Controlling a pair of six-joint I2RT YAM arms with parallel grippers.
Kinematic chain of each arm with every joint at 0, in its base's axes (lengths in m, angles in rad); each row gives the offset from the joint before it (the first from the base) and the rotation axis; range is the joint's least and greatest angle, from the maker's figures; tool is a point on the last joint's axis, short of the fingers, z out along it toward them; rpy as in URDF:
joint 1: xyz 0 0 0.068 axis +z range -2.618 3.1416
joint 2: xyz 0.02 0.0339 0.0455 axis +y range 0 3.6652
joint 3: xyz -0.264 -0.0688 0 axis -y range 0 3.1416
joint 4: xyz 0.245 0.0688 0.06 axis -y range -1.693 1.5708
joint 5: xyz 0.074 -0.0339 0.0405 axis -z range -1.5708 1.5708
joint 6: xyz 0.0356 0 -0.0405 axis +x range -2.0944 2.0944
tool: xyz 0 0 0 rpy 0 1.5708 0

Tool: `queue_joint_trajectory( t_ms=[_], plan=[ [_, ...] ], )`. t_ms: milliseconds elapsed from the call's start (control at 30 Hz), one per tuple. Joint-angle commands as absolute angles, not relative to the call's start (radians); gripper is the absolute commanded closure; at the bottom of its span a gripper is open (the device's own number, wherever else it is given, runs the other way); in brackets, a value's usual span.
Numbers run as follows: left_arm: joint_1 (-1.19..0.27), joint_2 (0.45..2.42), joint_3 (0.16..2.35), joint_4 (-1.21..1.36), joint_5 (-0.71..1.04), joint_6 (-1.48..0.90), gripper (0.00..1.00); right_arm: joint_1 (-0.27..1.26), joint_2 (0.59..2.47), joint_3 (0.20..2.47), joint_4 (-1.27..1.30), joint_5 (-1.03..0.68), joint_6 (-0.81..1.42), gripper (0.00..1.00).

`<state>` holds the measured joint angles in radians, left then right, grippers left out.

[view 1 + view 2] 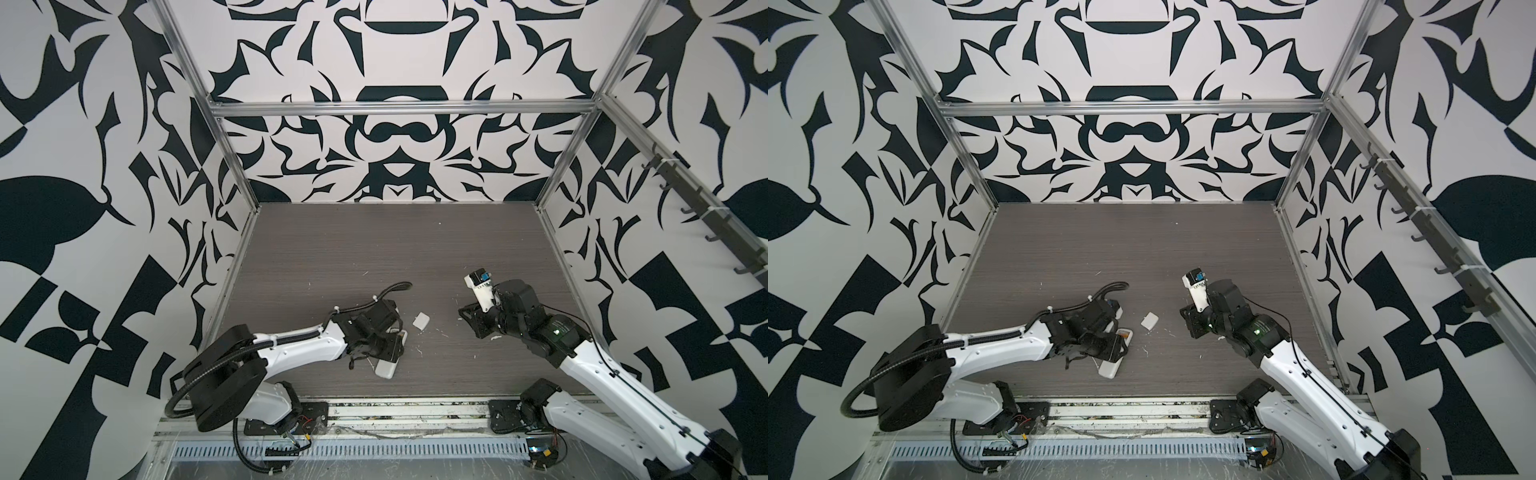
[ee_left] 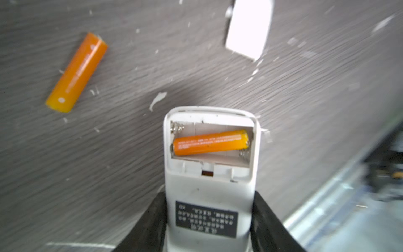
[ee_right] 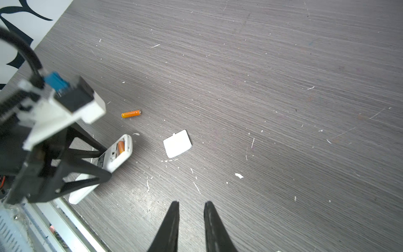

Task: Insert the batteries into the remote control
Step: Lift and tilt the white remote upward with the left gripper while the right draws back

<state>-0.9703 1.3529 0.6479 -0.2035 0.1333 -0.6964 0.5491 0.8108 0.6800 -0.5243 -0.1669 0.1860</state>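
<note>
The remote control (image 3: 117, 156) is held back-up between the left gripper's (image 3: 101, 162) black fingers, with one orange battery (image 3: 120, 147) seated in its open bay. A second battery (image 3: 131, 114) is seen lying on the table (image 3: 261, 87) just beyond the remote control, and a white cover (image 3: 177, 143) is laid flat beside it. The right gripper's (image 3: 191, 207) fingertips are seen slightly parted over bare table, nothing between them.

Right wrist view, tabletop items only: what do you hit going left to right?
White remote control on its face with one orange battery in its open bay, gripped by the left gripper → loose orange cylindrical battery → white square battery cover.
</note>
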Motion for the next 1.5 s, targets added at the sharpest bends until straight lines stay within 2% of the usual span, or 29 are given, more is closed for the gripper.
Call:
queue_joint_trajectory(
  t_ms=[0, 100, 200, 267, 300, 433, 667, 833, 1133, 1267, 1467],
  plan=[
    [-0.908, 1.283, 0.579, 0.126, 0.381, -0.874, 0.6, 0.544, 0.785, 0.737, -0.548, -0.192, 0.213, 0.76],
    [-0.852, 1.244, 0.516, 0.37, 0.487, -1.044, 0.6, 0.544, 0.76, 0.742, -0.542, -0.22, 0.248, 0.76],
    [-0.844, 1.232, 0.481, 0.51, 0.504, -1.137, 0.59, 0.545, 0.74, 0.722, -0.502, -0.298, 0.317, 0.77],
    [-0.833, 1.222, 0.446, 0.614, 0.501, -1.194, 0.58, 0.545, 0.716, 0.702, -0.465, -0.38, 0.376, 0.73],
    [-0.829, 1.219, 0.437, 0.643, 0.502, -1.211, 0.58, 0.545, 0.701, 0.687, -0.436, -0.426, 0.415, 0.67],
    [-0.827, 1.197, 0.427, 0.673, 0.507, -1.217, 0.58, 0.546, 0.628, 0.568, -0.173, -0.606, 0.677, 0.33],
    [-0.827, 1.217, 0.395, 0.827, 0.501, -1.249, 0.59, 0.557, 0.597, 0.463, 0.047, -0.668, 0.872, 0.09],
    [-0.827, 1.265, 0.412, 0.89, 0.533, -1.268, 0.59, 0.606, 0.66, 0.425, 0.16, -0.659, 0.896, 0.04],
    [-0.827, 1.254, 0.356, 0.918, 0.506, -1.279, 0.59, 0.748, 0.865, 0.351, 0.357, -0.57, 0.879, 0.03],
    [-0.828, 1.241, 0.347, 0.87, 0.499, -1.257, 0.59, 0.755, 0.888, 0.327, 0.432, -0.58, 0.891, 0.03],
    [-0.829, 1.258, 0.334, 0.873, 0.492, -1.256, 0.59, 0.764, 0.891, 0.32, 0.415, -0.564, 0.882, 0.04]
  ],
)
